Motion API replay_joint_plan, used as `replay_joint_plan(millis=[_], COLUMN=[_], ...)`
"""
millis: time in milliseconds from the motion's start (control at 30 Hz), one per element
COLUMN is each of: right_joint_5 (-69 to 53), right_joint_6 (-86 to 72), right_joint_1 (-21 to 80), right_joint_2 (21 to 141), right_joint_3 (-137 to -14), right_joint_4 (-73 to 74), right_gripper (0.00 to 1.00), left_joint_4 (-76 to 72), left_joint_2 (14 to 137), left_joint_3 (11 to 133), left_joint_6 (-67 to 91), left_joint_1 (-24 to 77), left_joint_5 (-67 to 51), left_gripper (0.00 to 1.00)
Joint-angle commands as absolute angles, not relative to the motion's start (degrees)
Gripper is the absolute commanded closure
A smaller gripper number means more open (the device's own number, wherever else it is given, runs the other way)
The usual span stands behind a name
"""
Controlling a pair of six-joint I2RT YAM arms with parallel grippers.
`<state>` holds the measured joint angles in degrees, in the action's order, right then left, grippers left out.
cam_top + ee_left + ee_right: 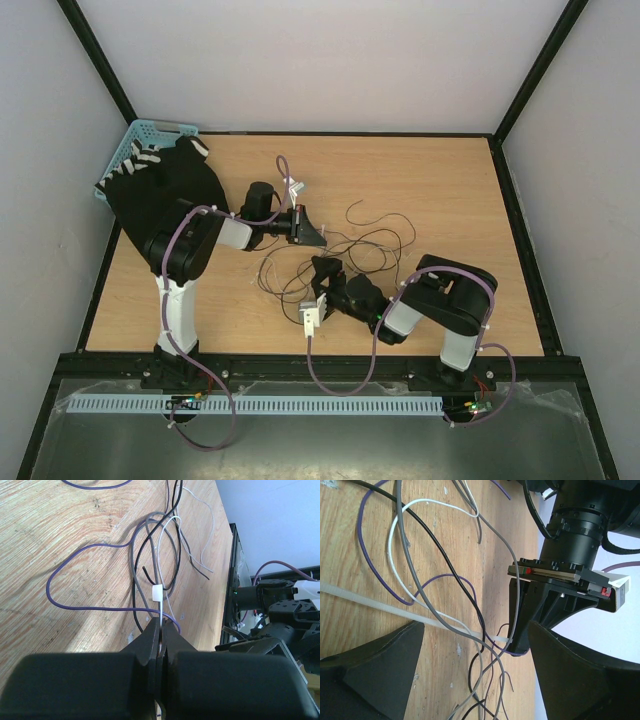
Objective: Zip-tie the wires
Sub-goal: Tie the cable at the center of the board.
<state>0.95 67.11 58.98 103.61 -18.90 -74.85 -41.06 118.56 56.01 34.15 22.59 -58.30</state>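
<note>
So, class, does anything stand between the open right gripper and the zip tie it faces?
Only loose wires. The zip tie lies just ahead of the open right gripper, and several wires cross the strip there. The left gripper is shut on the tie's far end.

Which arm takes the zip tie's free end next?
Probably right: the right gripper is open, with the zip tie running between its jaws; the left gripper is shut on that tie.

I count two black two-finger grippers, left gripper (320,238) and right gripper (324,268); one translucent white plastic zip tie (370,603); one tangle of thin wires (160,550) in four colours; one light-blue plastic basket (140,130); one black, white-striped cloth (165,175).
</note>
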Motion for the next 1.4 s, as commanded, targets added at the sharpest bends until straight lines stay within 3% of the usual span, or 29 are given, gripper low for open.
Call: replay_joint_plan(millis=[0, 900, 1167, 1367], right_joint_5=[1.81, 1.51, 1.31, 1.55], right_joint_6=[65.21, 63.81, 63.68, 63.3], right_joint_1=[60.06, 63.41, 64.08, 64.28], right_joint_2=[104.75, 105.72, 106.34, 106.41], right_joint_3=[-18.02, -18.32, -18.82, -18.96], right_joint_4=[-75.78, -75.53, -75.06, -74.97], right_gripper=[0.06, 0.13, 0.24, 0.42], left_joint_4=[-41.54, -41.39, -41.39, -41.4], left_joint_2=[119.07, 119.94, 120.03, 120.06], left_joint_3=[57.3, 57.92, 57.92, 57.92], left_joint_6=[33.93, 34.1, 34.1, 34.18], left_joint_1=[22.76, 22.68, 22.68, 22.68], left_joint_5=[-59.51, -59.59, -59.68, -59.7], left_gripper=[1.0, 1.0, 1.0, 1.0])
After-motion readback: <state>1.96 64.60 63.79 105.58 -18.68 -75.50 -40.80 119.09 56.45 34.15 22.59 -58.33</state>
